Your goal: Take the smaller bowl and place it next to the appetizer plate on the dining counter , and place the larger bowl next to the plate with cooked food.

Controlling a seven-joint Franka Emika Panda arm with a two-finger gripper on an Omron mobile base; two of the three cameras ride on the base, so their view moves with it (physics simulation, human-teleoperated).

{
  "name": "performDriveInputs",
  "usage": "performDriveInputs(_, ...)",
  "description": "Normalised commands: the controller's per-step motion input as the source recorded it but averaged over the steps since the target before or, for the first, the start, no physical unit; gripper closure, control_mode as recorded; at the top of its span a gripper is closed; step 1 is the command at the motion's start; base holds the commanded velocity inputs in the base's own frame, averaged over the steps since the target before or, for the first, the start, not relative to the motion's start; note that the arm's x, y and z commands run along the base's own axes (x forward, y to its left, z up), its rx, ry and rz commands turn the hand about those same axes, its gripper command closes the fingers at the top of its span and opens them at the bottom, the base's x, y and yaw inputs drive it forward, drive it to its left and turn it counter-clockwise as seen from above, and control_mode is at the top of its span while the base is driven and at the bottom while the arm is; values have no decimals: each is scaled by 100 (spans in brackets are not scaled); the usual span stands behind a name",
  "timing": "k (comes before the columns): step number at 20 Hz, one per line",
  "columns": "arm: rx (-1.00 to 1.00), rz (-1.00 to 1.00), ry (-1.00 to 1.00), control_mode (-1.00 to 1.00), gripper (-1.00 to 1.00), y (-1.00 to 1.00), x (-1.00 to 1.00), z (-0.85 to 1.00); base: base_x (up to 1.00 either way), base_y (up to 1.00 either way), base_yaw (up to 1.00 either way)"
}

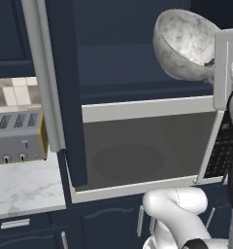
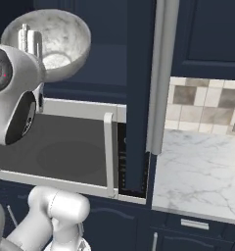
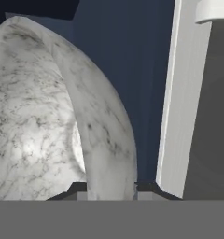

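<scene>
— Left base view: where is the larger bowl [image 1: 184,41] sitting?
— Hanging tilted in the air, above the closed microwave [image 1: 138,146].
— Right base view?
— Same bowl, beside the cabinet door [image 2: 139,98].
— Hand view?
— Jaws are clamping its rim.
</scene>
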Motion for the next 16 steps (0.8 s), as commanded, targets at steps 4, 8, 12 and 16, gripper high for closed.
performDriveInputs(4,-15,0,0,-100,100,33,-100,-53,0,0,0)
performDriveInputs(8,-11,-5,7,-100,100,6,-100,-59,0,0,0)
performDriveInputs(12,-8,-20,6,-100,100,3,-50,-35,0,0,0)
performDriveInputs(16,0,-11,0,-100,100,1,0,-1,0,0,0)
